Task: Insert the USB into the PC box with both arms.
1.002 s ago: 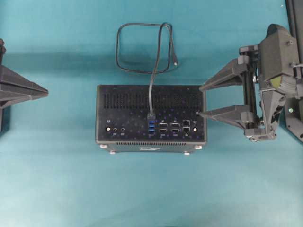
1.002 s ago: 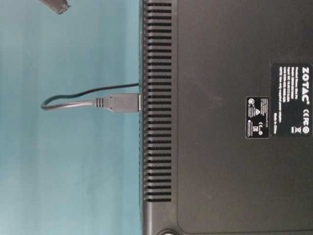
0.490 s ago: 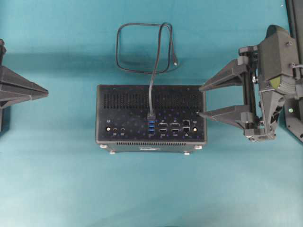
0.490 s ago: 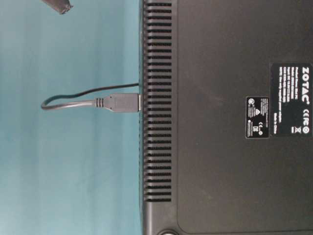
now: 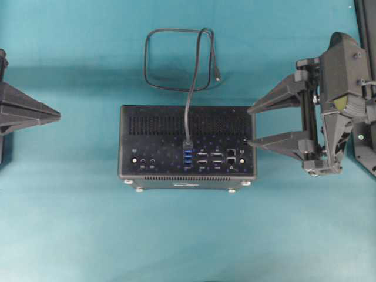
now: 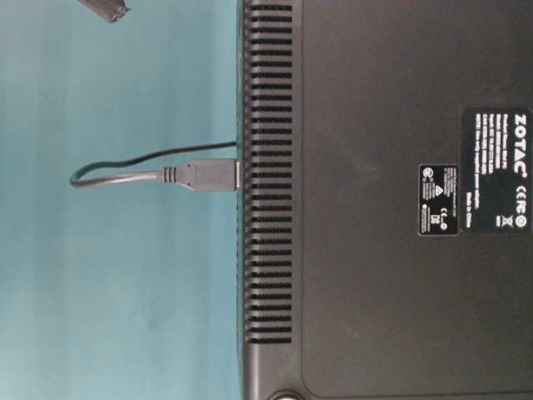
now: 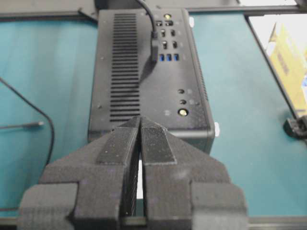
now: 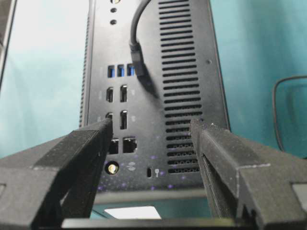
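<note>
Teal tabletop point(image 5: 70, 223), evenly lit: the PC box point(image 5: 158, 138) sits at centre, port face up, with the USB point(image 5: 188, 143) plug standing in the blue port stack and its cable looping away behind. The right tool point(image 5: 251, 125), fingers spread and empty, brackets the box's right end, likely to steady it. The left tool point(image 7: 140, 125), fingers pressed together and holding nothing, waits well apart at the left.

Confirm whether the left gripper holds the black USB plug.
No: the left gripper is shut and empty, short of the black USB plug.
</note>
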Robot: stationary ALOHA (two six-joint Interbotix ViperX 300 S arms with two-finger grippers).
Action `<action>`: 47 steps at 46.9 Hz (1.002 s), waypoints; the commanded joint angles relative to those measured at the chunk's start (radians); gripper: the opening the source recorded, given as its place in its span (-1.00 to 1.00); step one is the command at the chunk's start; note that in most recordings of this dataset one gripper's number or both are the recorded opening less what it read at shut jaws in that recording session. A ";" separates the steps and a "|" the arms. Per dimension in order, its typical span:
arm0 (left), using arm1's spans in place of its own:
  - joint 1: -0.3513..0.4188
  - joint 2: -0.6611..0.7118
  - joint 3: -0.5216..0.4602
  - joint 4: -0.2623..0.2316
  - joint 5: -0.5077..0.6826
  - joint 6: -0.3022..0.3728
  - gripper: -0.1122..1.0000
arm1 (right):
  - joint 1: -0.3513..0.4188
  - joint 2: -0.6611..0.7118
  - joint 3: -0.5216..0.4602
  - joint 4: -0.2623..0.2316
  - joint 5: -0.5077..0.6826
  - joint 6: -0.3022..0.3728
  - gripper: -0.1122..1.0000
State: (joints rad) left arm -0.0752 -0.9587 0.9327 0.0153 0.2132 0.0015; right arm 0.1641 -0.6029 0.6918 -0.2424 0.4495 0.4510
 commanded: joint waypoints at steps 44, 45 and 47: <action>0.002 0.006 -0.003 0.002 -0.009 0.005 -0.80 | 0.000 -0.006 -0.009 -0.003 -0.011 0.006 0.54; 0.002 0.006 -0.005 0.002 -0.009 0.005 -0.80 | 0.000 -0.006 -0.008 -0.003 -0.011 0.006 0.54; 0.002 0.006 -0.005 0.002 -0.009 0.005 -0.80 | 0.000 -0.006 -0.009 -0.002 -0.011 0.006 0.54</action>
State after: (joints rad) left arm -0.0752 -0.9587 0.9419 0.0153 0.2132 0.0046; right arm 0.1641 -0.6029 0.6918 -0.2424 0.4479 0.4495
